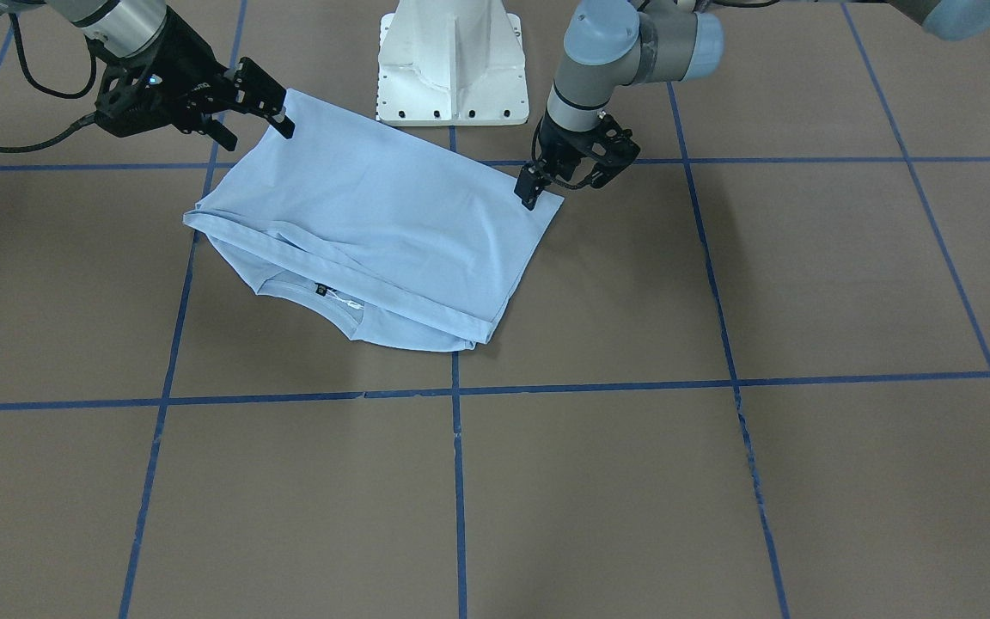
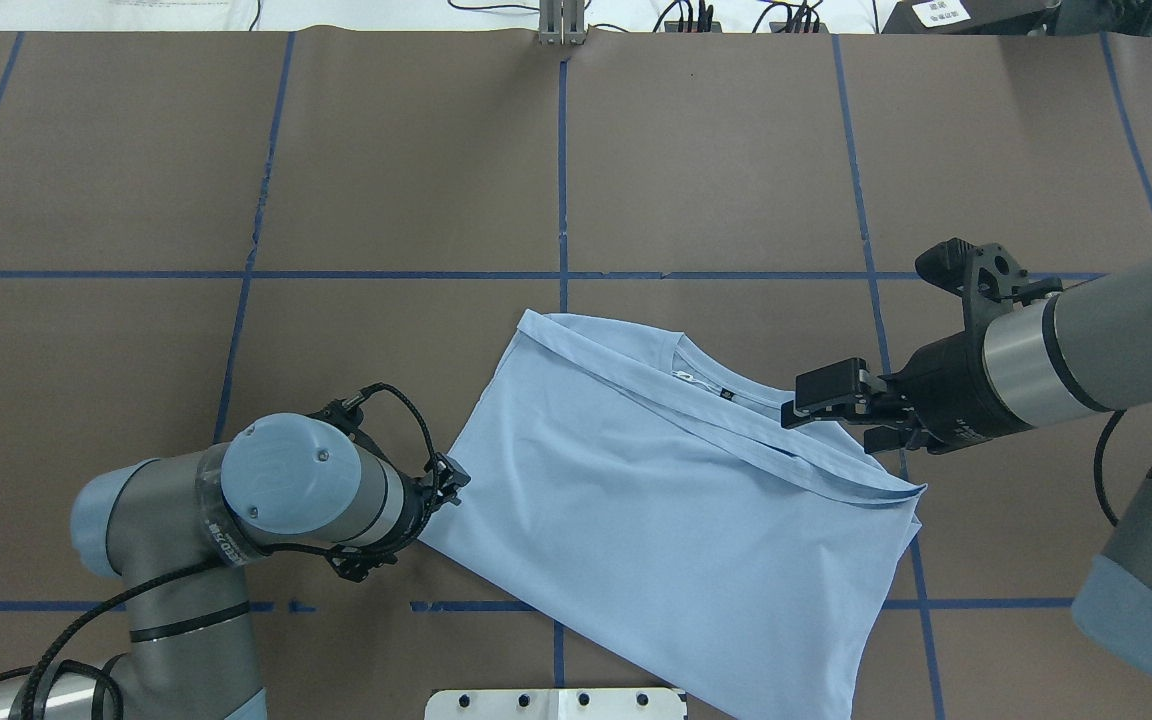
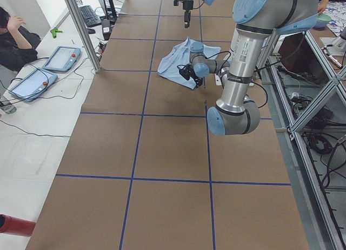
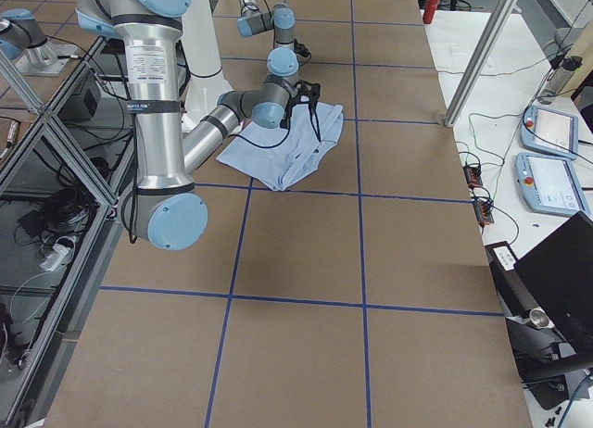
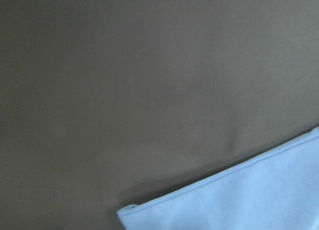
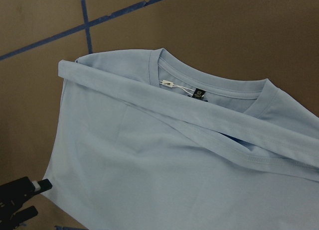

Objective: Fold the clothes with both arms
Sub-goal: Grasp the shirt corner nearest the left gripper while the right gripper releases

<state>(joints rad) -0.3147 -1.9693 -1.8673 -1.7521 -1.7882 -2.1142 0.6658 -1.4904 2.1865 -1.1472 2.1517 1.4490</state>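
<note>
Overhead exterior shows one T-shirt [image 2: 656, 520] laid on the table [image 2: 136, 150] near the pedestal [image 2: 556, 703], already doubled over once; further folds are judged outstanding. Two grippers are counted. The right gripper [image 2: 836, 422] is spread wide, released, above the shirt's right end. The left gripper [image 1: 534, 187] is set at a near corner, grip not discernible.

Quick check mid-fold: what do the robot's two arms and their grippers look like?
Both the left arm and right arm are silver-grey tubes with rounded light blue joint caps, and black cables trail along them. The left gripper and right gripper are black, two-fingered, with open linkage frames.
</note>
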